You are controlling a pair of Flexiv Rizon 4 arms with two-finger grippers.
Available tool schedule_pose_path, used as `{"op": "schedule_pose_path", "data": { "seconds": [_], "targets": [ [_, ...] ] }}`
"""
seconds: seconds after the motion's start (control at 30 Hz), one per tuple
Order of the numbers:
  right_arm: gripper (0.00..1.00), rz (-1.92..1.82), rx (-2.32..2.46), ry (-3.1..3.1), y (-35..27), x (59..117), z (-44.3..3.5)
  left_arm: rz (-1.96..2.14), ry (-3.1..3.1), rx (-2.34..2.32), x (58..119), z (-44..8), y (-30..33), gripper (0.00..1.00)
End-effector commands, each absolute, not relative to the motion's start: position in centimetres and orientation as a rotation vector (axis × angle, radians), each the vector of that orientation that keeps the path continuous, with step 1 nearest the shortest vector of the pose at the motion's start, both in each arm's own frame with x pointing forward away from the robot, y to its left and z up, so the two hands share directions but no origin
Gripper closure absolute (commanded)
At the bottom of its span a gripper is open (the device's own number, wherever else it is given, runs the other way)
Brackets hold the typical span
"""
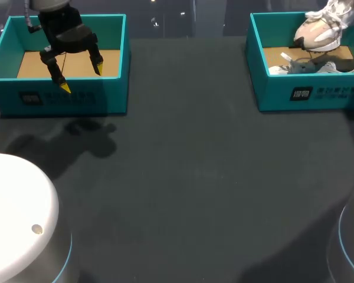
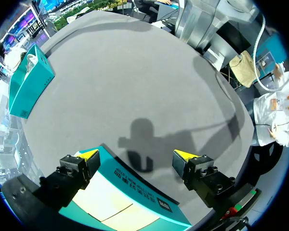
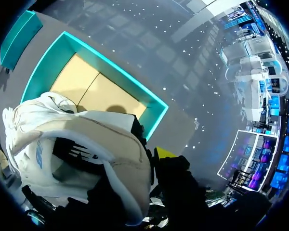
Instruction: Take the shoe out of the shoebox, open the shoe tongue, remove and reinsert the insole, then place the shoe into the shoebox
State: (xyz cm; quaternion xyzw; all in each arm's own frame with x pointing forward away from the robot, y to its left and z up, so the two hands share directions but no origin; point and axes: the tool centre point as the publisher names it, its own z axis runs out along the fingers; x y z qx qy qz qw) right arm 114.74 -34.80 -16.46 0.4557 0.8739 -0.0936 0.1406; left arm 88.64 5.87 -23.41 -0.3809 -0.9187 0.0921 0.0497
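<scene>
Left wrist view: left gripper (image 2: 137, 154) open, yellow tips wide apart, nothing between them. It hangs over the front wall of the left shoebox (image 2: 135, 185); bare cardboard floor shows under one finger. Dark table (image 2: 135, 72) ahead, right shoebox (image 2: 28, 86) far across it.

Head view: left gripper (image 1: 81, 78) over the left shoebox (image 1: 59, 97), fingers spread, well apart from the shoe. At the far right corner the right shoebox (image 1: 307, 94) holds grey-white pieces (image 1: 318, 66) on its floor, hard to make out. The shoe (image 1: 321, 26), white and beige, sits up above that box's back part, tilted, toe toward the middle of the table.

Right wrist view: shoe (image 3: 82, 139) right against the right gripper (image 3: 149, 166), clear of the box floor. One yellow fingertip (image 3: 164, 153) presses its side, the other is hidden behind the shoe; reads as clamped on it. Right shoebox (image 3: 111, 60) lies below and ahead.
</scene>
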Motion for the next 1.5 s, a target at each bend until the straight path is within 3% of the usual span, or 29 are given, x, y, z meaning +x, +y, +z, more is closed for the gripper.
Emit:
{"op": "schedule_pose_path", "data": {
  "seconds": [0.03,0.4,0.77,1.5],
  "targets": [
    [1.00,-0.297,1.402,2.394,-34.2,114.2,-16.1,0.278,-2.801,-1.162,88.5,-23.4,6.0,0.00],
    [1.00,-0.297,1.402,2.394,-34.2,114.2,-16.1,0.278,-2.801,-1.162,88.5,-23.4,6.0,0.00],
    [1.00,-0.217,1.736,2.243,-35.0,113.9,-18.9,0.278,-2.801,-1.162,88.5,-23.4,6.0,0.00],
    [1.00,-0.301,1.955,2.067,-35.6,114.4,-24.0,0.278,-2.801,-1.162,88.5,-23.4,6.0,0.00]
  ]
}}
